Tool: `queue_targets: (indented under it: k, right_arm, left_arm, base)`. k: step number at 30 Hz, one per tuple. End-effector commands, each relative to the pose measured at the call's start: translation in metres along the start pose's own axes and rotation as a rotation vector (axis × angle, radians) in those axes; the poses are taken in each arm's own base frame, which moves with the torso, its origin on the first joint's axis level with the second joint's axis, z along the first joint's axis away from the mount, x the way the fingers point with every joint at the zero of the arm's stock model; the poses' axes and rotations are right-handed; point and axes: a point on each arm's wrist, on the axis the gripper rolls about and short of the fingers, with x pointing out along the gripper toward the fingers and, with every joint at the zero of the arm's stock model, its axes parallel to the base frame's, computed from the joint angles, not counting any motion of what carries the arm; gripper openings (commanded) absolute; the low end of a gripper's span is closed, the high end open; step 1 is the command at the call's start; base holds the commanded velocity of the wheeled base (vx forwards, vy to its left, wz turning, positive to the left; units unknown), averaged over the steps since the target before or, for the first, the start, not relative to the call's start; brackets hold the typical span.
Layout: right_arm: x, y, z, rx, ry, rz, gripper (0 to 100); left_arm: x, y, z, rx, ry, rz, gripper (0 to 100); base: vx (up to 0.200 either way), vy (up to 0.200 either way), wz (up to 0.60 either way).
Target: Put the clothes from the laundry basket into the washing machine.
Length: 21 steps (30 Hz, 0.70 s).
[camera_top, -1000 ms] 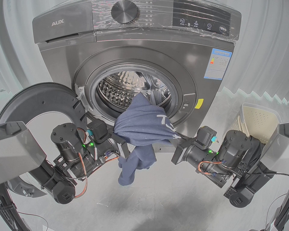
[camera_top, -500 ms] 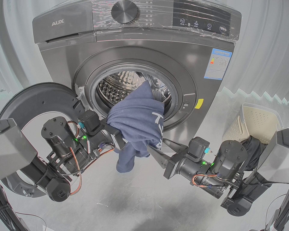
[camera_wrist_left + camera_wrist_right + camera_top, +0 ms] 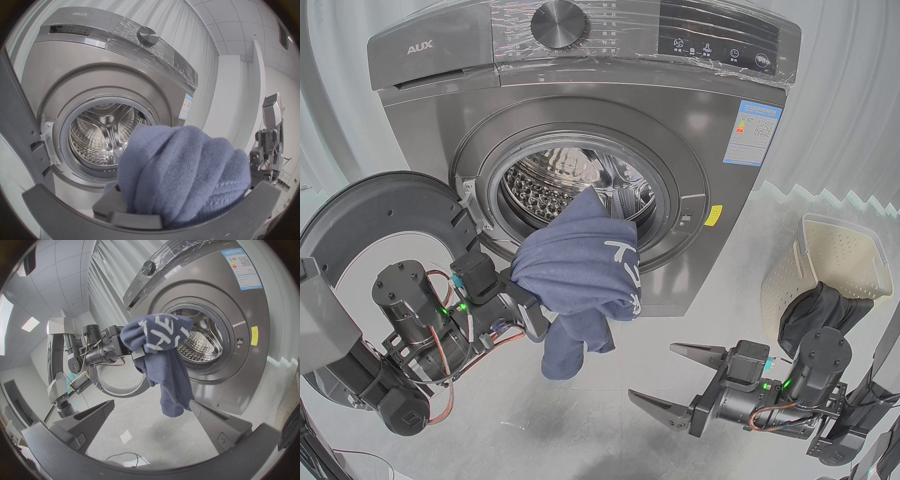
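Left gripper clamped on navy sweatshirt, bunched just before the washing machine drum mouth, sleeve hanging; right gripper jaws spread, low, apart from it; laundry basket right, dark garment inside

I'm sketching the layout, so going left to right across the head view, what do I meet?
Open washer door → navy sweatshirt → right gripper, fingers open → laundry basket.
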Motion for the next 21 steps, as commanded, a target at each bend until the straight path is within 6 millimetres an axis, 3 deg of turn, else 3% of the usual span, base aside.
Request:
queue_targets:
  k: [1,6,21]
  right_arm:
    - [-0.010,-0.022,0.008,-0.001,-0.033,-0.082,100]
    - [-0.014,-0.043,0.014,-0.013,-0.058,-0.156,100]
    - [-0.011,-0.045,0.016,-0.014,-0.067,-0.154,100]
  left_arm:
    - [-0.016,0.007,0.010,0.014,-0.014,0.032,0]
    - [-0.030,0.021,0.015,0.027,-0.013,0.087,0]
    - [-0.029,0.021,0.006,0.073,0.023,0.087,0]
  base:
    - [0.000,0.000,0.00]
    - [0.000,0.000,0.00]
    - [0.000,0.000,0.00]
